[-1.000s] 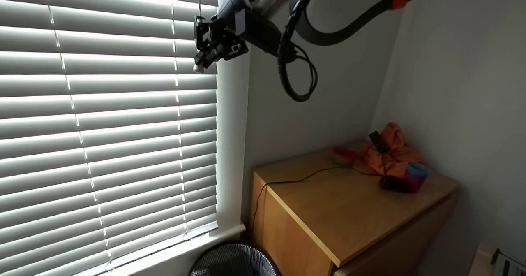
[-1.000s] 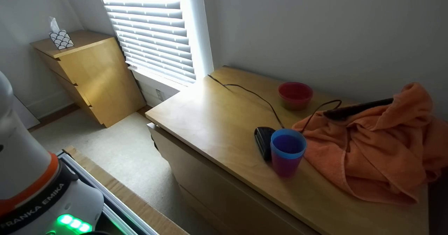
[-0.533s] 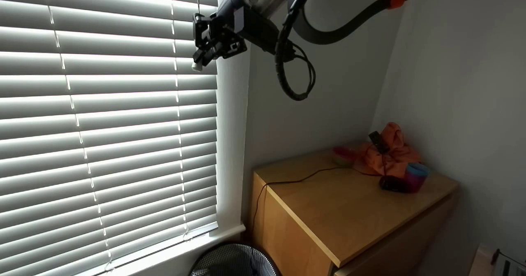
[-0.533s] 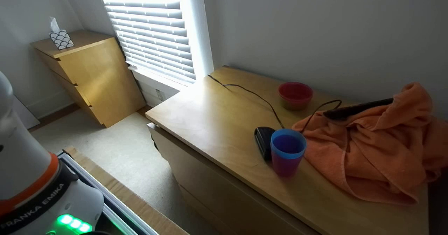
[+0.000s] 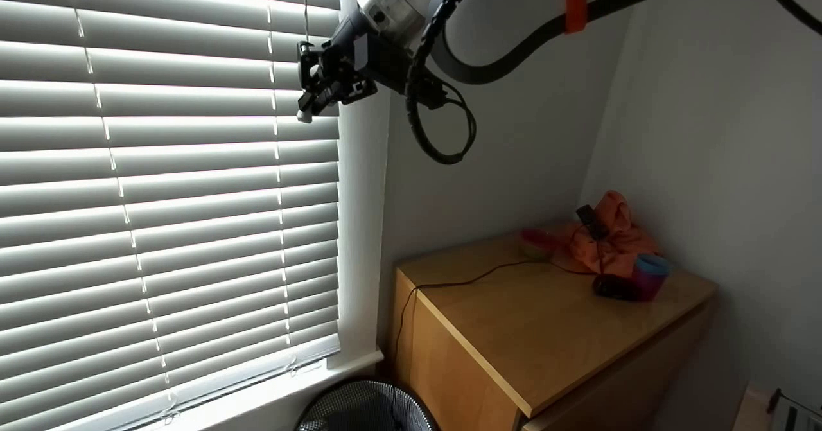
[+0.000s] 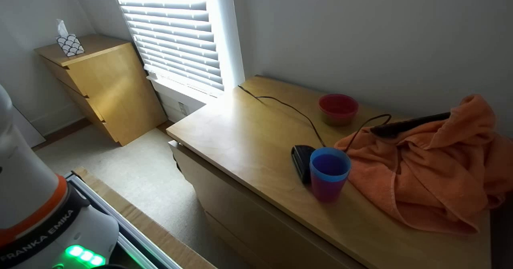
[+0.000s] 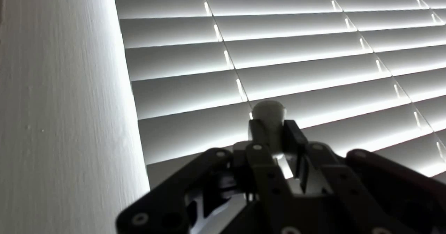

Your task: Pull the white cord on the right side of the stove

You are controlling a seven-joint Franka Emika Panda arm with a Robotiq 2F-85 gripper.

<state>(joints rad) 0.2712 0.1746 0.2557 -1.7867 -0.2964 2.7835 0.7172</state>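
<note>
"FRANKA EMIKA", wht caps on blk band [image 6: 40, 234] of arm base [image 6: 91, 228], in an exterior view.

Open air lies below the gripper [image 5: 307, 103], blinds [image 5: 192, 190] just beyond

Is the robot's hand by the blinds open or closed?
Closed: in the wrist view, the hand pinches both sides of the white knob, whose end pokes out.

In an exterior view, blinds [image 6: 176, 36] hang between left dresser [image 6: 120, 96] and right dresser [image 6: 248, 136]. On the left: 1 tissue box [image 6: 71, 45]. On the right: cup [image 6: 329, 187] before bowl [image 6: 338, 114], left of 1 towel [image 6: 425, 181]. Gripper [image 7: 273, 131] before blinds, cord end [image 7: 269, 112] between its fingers [image 7: 257, 131].
</note>
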